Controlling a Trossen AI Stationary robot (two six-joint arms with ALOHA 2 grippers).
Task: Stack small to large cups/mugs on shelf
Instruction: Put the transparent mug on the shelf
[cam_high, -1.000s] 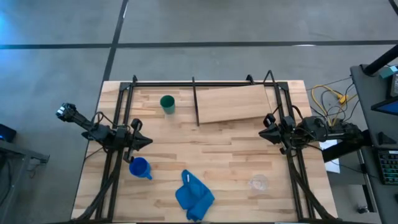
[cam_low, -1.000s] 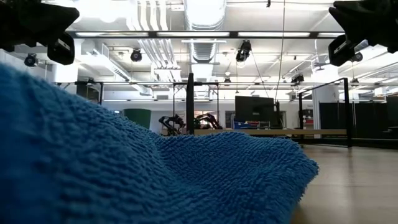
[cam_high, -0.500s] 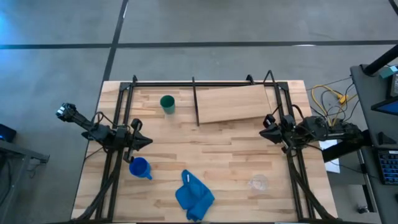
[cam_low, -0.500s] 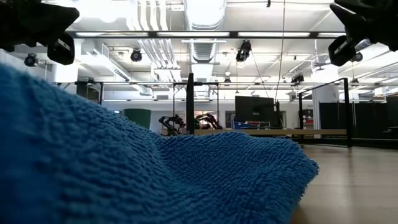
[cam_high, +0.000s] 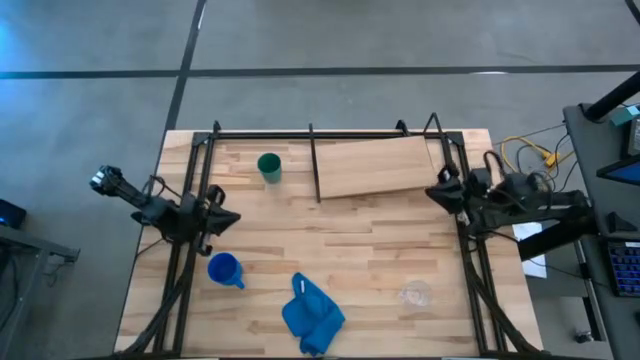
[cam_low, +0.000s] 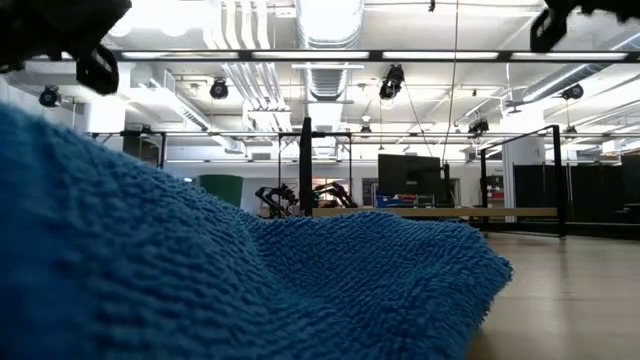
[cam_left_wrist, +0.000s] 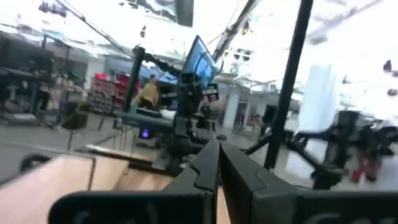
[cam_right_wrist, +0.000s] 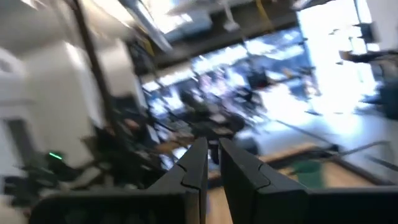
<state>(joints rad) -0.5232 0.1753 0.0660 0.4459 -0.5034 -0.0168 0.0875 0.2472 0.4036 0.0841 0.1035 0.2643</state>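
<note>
The dark green cup (cam_high: 268, 166) stands upright on the table near the far edge, left of the shelf (cam_high: 375, 167), a pale board lying inside the black rod frame. Nearer, the bright blue mug (cam_high: 225, 269) stands at the left. The clear cup (cam_high: 416, 294) stands at the near right. My left gripper (cam_high: 236, 220) hovers shut above the table just beyond the blue mug. My right gripper (cam_high: 432, 194) hovers shut by the shelf's right end. Each pair of fingers also shows closed together in its wrist view, the left gripper (cam_left_wrist: 217, 157) and the right gripper (cam_right_wrist: 212, 154).
A crumpled blue cloth (cam_high: 312, 315) lies at the near edge between mug and clear cup, and it fills the low view's foreground (cam_low: 200, 290). Black frame rods (cam_high: 312, 160) run along the far edge and both sides. Bare tabletop (cam_high: 340, 235) lies in the middle.
My right gripper has risen and drawn back toward the table's far right, leaving most of the low view's upper corner. My left gripper has risen slightly. The cups, the cloth and the shelf have stayed put.
</note>
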